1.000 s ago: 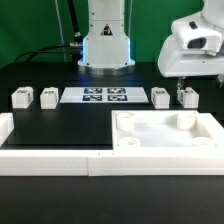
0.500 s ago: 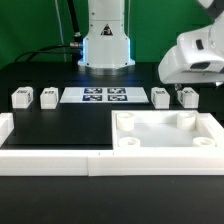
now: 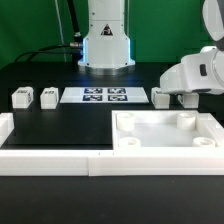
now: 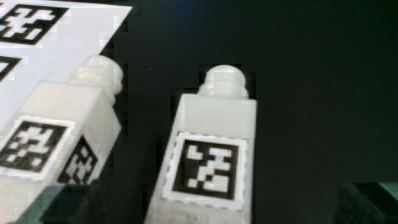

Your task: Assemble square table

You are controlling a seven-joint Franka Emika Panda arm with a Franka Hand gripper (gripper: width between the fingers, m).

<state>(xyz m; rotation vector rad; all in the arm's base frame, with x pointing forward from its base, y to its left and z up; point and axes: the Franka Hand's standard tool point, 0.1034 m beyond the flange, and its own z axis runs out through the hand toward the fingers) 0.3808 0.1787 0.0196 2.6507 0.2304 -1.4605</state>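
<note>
The square table's white tray-like top (image 3: 165, 137) lies at the front of the exterior view's right, with round sockets in its corners. Two tagged white legs (image 3: 21, 97) (image 3: 48, 96) stand at the back left. At the back right, one leg (image 3: 162, 97) shows beside my gripper (image 3: 184, 99), which has come down over its neighbour and partly hides it. In the wrist view two legs lie side by side: one (image 4: 217, 145) sits between my open gripper (image 4: 205, 208), the other (image 4: 63, 125) just outside it. Dark fingers (image 4: 43, 206) show at the frame's corners; nothing is held.
The marker board (image 3: 105, 96) lies at the back centre, its corner (image 4: 45, 25) also in the wrist view. A long white border rail (image 3: 60, 160) runs along the front and turns up the left side (image 3: 6, 125). The robot base (image 3: 106, 45) stands behind.
The arm has come down and tilted, lowering the open gripper onto the right-hand pair of legs. No part has moved.
</note>
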